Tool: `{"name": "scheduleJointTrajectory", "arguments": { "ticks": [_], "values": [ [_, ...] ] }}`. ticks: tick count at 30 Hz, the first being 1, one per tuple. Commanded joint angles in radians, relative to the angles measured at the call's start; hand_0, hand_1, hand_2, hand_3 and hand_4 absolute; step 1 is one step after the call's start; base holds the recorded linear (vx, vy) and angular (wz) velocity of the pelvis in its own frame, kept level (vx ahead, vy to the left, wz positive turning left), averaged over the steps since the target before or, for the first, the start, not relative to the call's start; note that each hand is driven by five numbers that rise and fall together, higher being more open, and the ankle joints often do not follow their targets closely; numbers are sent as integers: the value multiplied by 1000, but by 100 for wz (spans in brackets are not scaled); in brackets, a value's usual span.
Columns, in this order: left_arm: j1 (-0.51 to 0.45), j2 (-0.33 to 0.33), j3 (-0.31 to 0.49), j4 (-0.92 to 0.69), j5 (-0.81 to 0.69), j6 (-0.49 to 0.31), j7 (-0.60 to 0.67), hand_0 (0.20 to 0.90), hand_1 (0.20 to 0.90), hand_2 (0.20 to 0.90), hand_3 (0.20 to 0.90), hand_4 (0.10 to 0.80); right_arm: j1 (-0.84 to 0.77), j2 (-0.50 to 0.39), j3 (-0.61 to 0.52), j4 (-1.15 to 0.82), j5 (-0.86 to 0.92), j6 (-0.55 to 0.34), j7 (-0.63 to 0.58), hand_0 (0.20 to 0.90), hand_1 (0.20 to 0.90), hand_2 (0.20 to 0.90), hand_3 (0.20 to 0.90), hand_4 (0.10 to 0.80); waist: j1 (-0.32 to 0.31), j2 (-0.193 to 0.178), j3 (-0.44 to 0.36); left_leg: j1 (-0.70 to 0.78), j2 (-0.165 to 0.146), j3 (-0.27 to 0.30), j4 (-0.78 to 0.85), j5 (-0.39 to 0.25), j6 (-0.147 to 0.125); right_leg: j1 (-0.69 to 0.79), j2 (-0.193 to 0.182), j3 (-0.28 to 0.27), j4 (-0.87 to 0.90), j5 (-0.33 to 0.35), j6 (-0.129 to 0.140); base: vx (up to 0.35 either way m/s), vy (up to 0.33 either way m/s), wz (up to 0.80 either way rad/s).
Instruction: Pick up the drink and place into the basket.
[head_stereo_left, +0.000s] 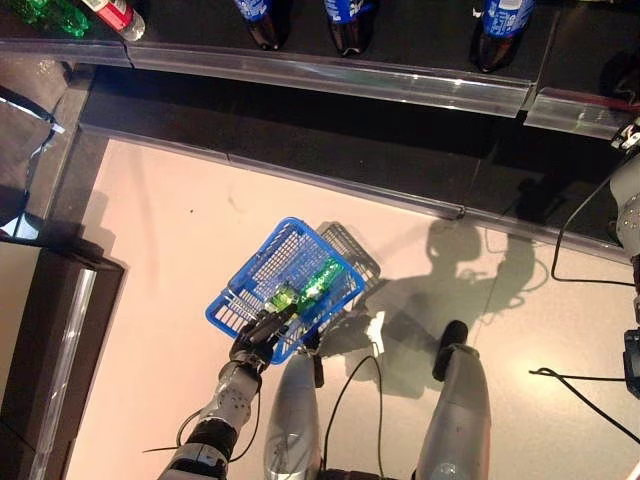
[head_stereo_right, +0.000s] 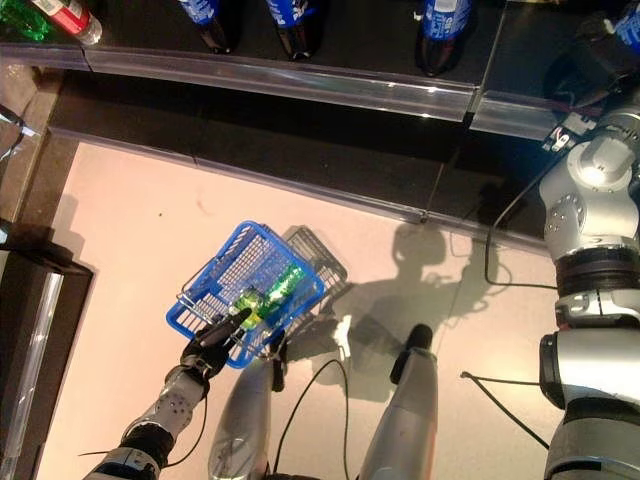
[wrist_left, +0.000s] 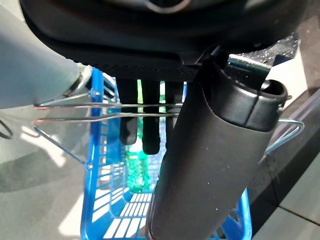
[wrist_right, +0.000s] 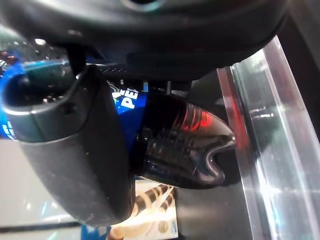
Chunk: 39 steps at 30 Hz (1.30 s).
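A blue wire basket (head_stereo_left: 243, 265) hangs low over the pale floor, with my left hand (head_stereo_left: 258, 338) at its near end. In the left wrist view the fingers (wrist_left: 149, 131) curl round the basket's thin metal handles (wrist_left: 100, 112). Green bottles (head_stereo_left: 318, 280) lie inside the basket (wrist_left: 97, 200). My right hand (head_stereo_right: 600, 45) is up at the shelf at the far right. The right wrist view shows its thumb (wrist_right: 70, 155) pressed on a dark cola bottle (wrist_right: 175, 145) with a blue label, held in the hand.
Three cola bottles with blue labels (head_stereo_left: 345, 20) stand along the dark upper shelf behind a clear rail (head_stereo_left: 330, 80). A red-labelled bottle (head_stereo_left: 115, 15) and green bottles (head_stereo_left: 45, 12) lie at the far left. A lower ledge (head_stereo_left: 350, 185) runs below. Another dark shelf unit (head_stereo_left: 60, 330) flanks my left.
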Motion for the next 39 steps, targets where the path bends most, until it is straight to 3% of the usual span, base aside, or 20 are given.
{"name": "scheduleJointTrajectory", "arguments": {
  "ticks": [1, 6, 13, 21, 26, 29, 35, 39],
  "values": [
    [261, 155, 38, -26, 1, -54, 3, 300, 300, 300, 200, 100, -70, -84, -100, -260, -119, -151, 32, 300, 300, 300, 200, 100, -4, -63, -17, -12, -42, 44, 24, 172, 15, 137, 44, -64, -101, 18, -62, 6, 25, 4],
    [257, 143, 58, -19, 6, -56, 5, 300, 300, 300, 200, 100, 88, -15, -167, -424, -152, -138, 51, 300, 300, 300, 200, 100, -15, -99, -66, 67, -42, 57, -58, 158, 18, 221, 48, -72, -195, 53, -43, 8, 28, 5],
    [270, 105, 88, -33, 52, -76, 16, 300, 300, 300, 200, 100, 453, 213, -252, -617, -185, -157, 174, 300, 300, 300, 200, 100, -44, -161, -144, 194, -36, 82, -191, 126, 29, 365, 63, -73, -354, 113, -18, 31, -15, 0],
    [281, 71, 89, -90, 109, -98, -11, 300, 300, 300, 200, 100, 659, 363, -238, -711, -194, -152, 282, 300, 300, 300, 200, 100, -64, -179, -240, 332, -30, 97, -331, 142, 26, 520, 68, -74, -506, 153, 11, 81, 1, 0],
    [319, 65, 50, -245, 107, -88, -44, 300, 300, 300, 200, 100, 782, 434, -202, -789, -190, -119, 359, 300, 300, 300, 200, 100, -59, -177, -302, 389, -22, 97, -388, 150, 27, 577, 63, -79, -563, 175, 25, 85, 16, 0],
    [332, 74, 20, -396, 82, -32, -63, 300, 300, 300, 200, 100, 844, 468, -149, -825, -189, -90, 411, 300, 300, 300, 200, 100, -54, -175, -327, 409, -18, 102, -403, 151, 27, 598, 65, -87, -575, 176, 30, 73, 25, 6],
    [346, 139, -101, -744, 21, 63, -137, 300, 300, 300, 200, 100, 913, 520, 6, -848, -209, -48, 473, 300, 300, 300, 200, 100, -35, -165, -336, 428, -10, 93, -424, 160, 31, 628, 68, -107, -581, 170, 28, 9, 24, 4],
    [334, 170, -153, -852, -12, 111, -164, 300, 300, 300, 200, 100, 918, 538, 109, -829, -252, -62, 494, 300, 300, 300, 200, 100, -20, -156, -340, 435, -8, 81, -451, 176, 29, 646, 63, -120, -600, 178, 31, 15, 38, 6]
  ]
}}
